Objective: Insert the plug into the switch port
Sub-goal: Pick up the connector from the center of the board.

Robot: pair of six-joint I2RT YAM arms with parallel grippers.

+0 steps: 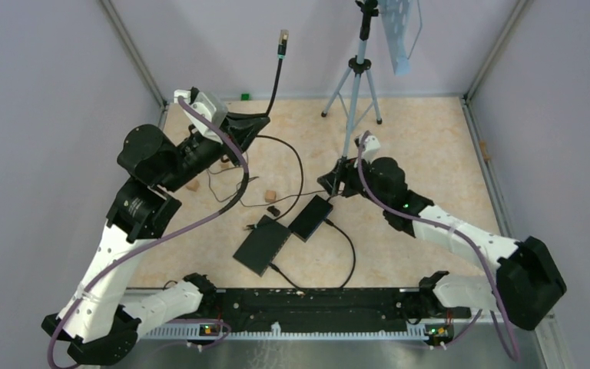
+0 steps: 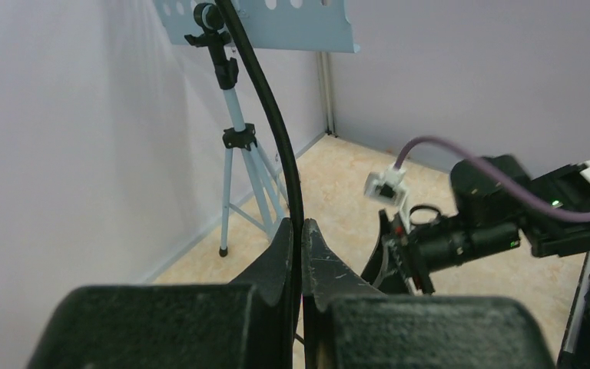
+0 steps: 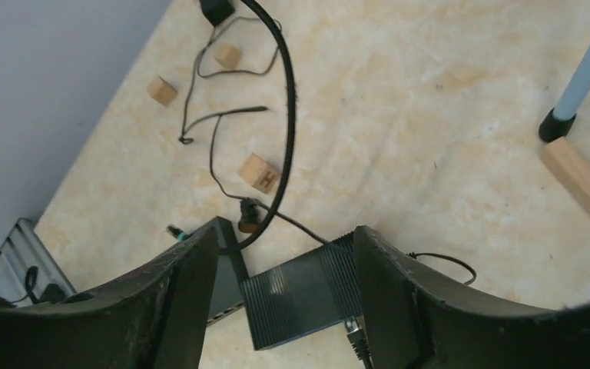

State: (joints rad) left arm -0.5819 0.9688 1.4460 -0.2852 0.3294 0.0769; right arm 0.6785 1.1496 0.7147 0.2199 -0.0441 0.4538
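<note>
Aloft, left gripper (image 2: 299, 228) clamps the cable (image 2: 273, 115) upright; right gripper (image 3: 286, 232) hovers open over switch (image 3: 299, 296).

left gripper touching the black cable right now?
Touching. The left wrist view shows the left gripper shut on the black cable, which is pinched between its jaws and rises out above them.

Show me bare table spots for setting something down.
Bare: back-right corner, between the tripod and the right wall; also the near patch between the switches and the right arm. Crowded: centre-left, where the cable and wooden blocks lie by the left arm.
</note>
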